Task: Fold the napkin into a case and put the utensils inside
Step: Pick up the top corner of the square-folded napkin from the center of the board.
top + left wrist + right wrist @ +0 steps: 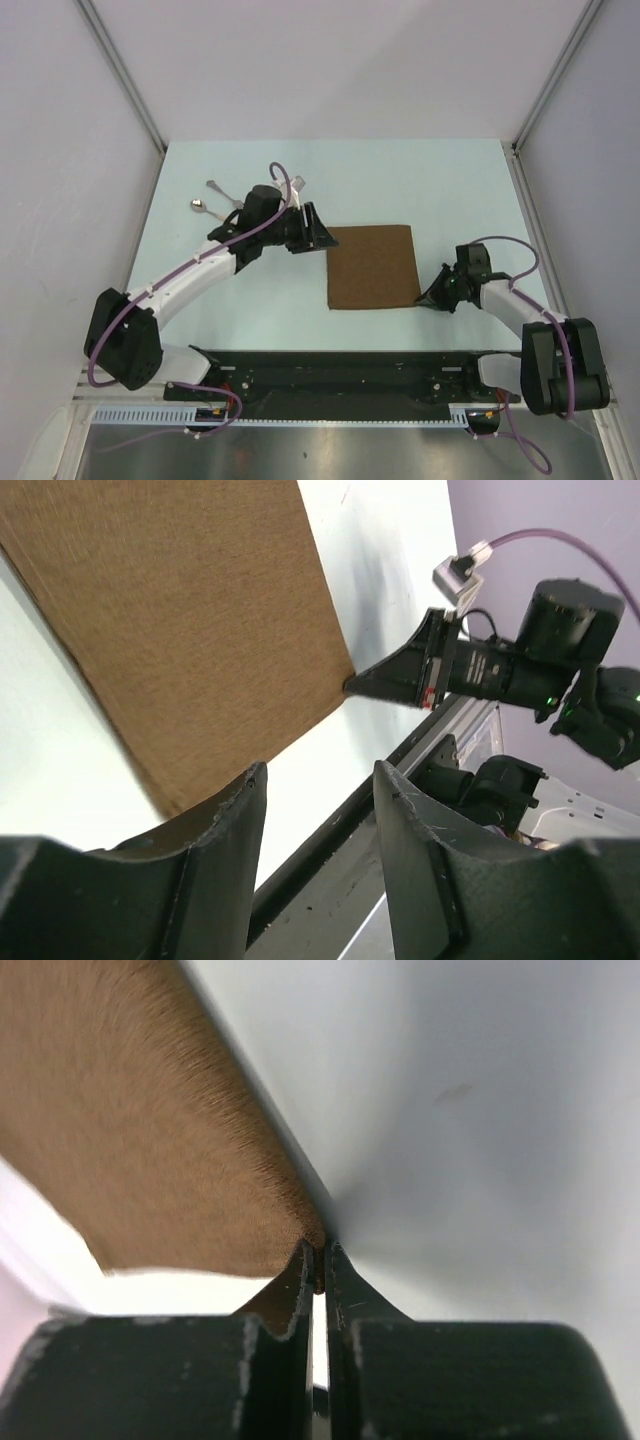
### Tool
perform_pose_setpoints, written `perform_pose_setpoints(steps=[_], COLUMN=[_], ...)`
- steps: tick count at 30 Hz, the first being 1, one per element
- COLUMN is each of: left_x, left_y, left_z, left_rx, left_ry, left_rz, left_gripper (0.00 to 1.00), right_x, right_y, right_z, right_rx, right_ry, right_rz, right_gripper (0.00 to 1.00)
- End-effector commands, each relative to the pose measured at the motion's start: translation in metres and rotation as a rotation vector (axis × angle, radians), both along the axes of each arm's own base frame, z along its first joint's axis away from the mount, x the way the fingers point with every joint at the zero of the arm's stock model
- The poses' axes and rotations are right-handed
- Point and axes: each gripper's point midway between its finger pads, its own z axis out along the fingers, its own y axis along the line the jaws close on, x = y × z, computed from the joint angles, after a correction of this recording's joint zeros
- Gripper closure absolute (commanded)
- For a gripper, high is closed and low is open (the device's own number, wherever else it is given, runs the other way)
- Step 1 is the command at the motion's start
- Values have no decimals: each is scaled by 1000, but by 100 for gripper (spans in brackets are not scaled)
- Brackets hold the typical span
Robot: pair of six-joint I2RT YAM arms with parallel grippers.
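Note:
The brown napkin (372, 266) lies flat as a square on the pale table; it also shows in the left wrist view (190, 610) and the right wrist view (150, 1130). My right gripper (424, 298) is shut on the napkin's near right corner (318, 1245). My left gripper (322, 240) is open and empty just left of the napkin's far left corner, its fingers (225, 830) hovering above the table. The fork (222, 190) and the spoon (206, 208) lie at the far left, behind the left arm, partly hidden by it.
A black rail (330, 375) runs along the near table edge between the arm bases. Grey walls with metal frame posts (120, 70) enclose the table at the back and sides. A purple cable (283, 180) loops above the left wrist.

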Motion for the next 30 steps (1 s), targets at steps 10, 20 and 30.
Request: perform_pose_setpoints(steps=[10, 20, 30], left_x=[61, 102, 88], left_y=[-23, -72, -103], left_z=[-21, -89, -137], left_rx=[97, 192, 160], left_ry=[-3, 52, 186], left_rz=[12, -121, -200], left_gripper=[46, 42, 42], right_x=[156, 266, 159], right_y=[-157, -146, -126], right_z=[25, 81, 85], right_rx=[-465, -383, -149], right_ry=[-146, -312, -228], right_rz=[11, -7, -139], right_gripper=[100, 59, 51])
